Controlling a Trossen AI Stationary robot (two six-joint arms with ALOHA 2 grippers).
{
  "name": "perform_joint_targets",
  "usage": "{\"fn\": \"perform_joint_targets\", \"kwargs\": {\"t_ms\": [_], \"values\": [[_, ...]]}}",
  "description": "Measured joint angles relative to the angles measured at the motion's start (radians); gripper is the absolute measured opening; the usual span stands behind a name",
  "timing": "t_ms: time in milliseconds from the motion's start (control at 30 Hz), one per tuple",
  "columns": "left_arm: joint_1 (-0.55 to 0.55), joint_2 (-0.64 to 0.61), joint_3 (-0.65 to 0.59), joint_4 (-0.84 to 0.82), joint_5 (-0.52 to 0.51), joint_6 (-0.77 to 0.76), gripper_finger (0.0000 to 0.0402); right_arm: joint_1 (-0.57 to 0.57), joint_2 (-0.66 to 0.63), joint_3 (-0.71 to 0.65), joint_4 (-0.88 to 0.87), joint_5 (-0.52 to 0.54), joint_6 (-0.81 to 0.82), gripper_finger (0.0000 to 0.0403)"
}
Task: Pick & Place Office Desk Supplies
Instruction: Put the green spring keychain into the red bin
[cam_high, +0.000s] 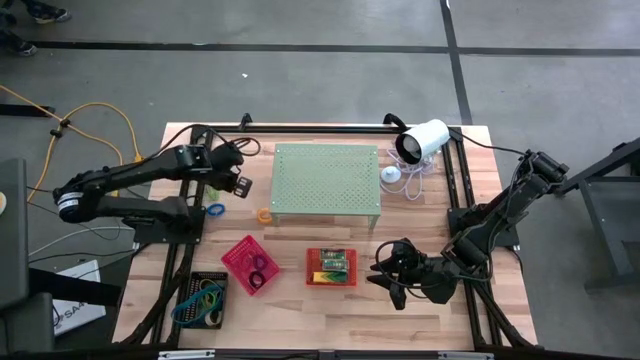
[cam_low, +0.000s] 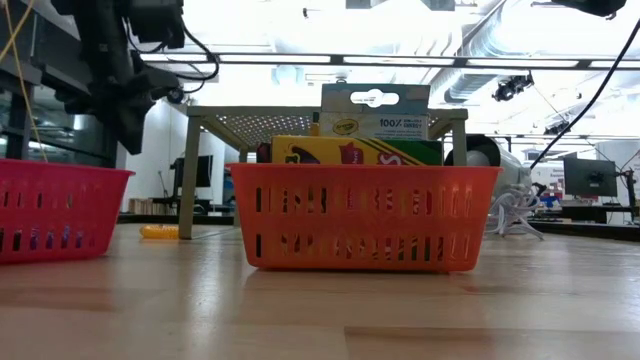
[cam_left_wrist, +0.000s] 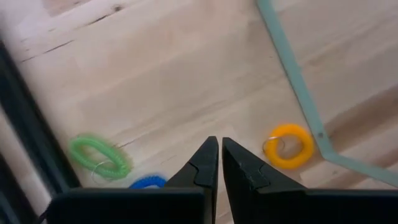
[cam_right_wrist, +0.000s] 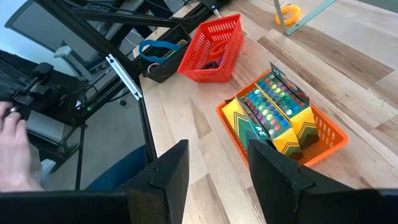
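Loose on the desk (cam_high: 300, 300), left of the pale green stand (cam_high: 326, 180): orange ring (cam_high: 264, 215) by the stand's leg, blue ring (cam_high: 214, 210) & green ring (cam_left_wrist: 99, 157) nearer the left arm. Other supplies sit in trays: crayon packs (cam_right_wrist: 273, 115) in the red tray (cam_high: 331, 267), rings in the pink tray (cam_high: 250, 265), bands in the black tray (cam_high: 205, 297). Left pincer (cam_left_wrist: 219, 163) hangs above the loose rings, tips nearly touching, holding nothing. Right pincer (cam_right_wrist: 217, 168) hovers beside the red tray, partly open, empty.
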Motion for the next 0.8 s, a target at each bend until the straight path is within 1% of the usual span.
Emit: {"fn": "perform_joint_targets", "kwargs": {"t_ms": [133,267,367,467,633,800], "values": [[0.021,0.006,0.000,-0.081,-0.007,-0.124,0.0016,0.000,0.000,0.000,0.000,0.000,0.000,0.0150],[0.042,0.033,0.000,-0.096,0.008,-0.175,0.0016,0.000,0.000,0.000,0.000,0.000,0.000,0.0150],[0.068,0.076,0.000,-0.104,0.056,-0.215,0.0016,0.000,0.000,0.000,0.000,0.000,0.000,0.0151],[0.096,0.134,0.000,-0.119,0.065,-0.267,0.0016,0.000,0.000,0.000,0.000,0.000,0.000,0.0150],[0.161,0.213,0.000,-0.118,0.066,-0.286,0.0016,0.000,0.000,0.000,0.000,0.000,0.000,0.0151],[0.201,0.234,0.000,-0.136,0.051,-0.304,0.0016,0.000,0.000,0.000,0.000,0.000,0.000,0.0150]]}}
